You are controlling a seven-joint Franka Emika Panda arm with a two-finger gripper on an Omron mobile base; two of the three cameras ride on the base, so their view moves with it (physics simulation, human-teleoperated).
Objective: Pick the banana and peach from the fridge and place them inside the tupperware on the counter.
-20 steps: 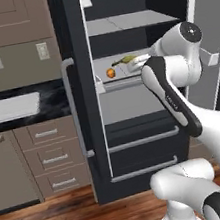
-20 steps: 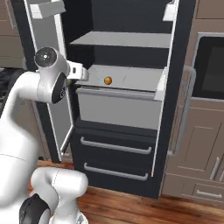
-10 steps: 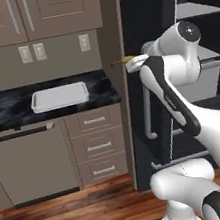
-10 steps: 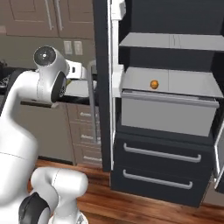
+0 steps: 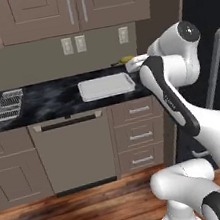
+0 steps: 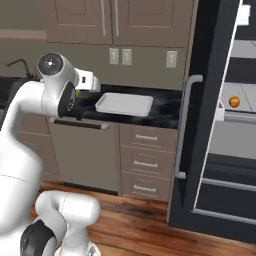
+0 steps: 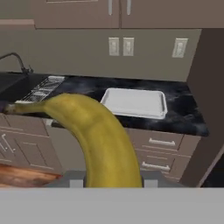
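We've swung from the fridge (image 6: 215,100) to the table (image 5: 54,98); tool (image 5: 132,63) clamped on banana (image 7: 100,140), tupperware (image 7: 134,103) ahead, peach (image 6: 233,102) still shelved.

A yellow banana (image 7: 103,140), shaded olive-brown along its curve and darkening at the tip, fills the lower centre of the hand view. Behind it at centre right, a white tupperware (image 7: 134,102) lies on the black table (image 7: 186,111) veined with white marble streaks. In the right base view, an orange-red peach (image 6: 233,102) glows at far right on a pale grey shelf inside the black fridge (image 6: 210,115). Brown cabinets (image 5: 70,9) span the upper left of the left base view, above a reddish-brown wooden floor (image 5: 74,214).
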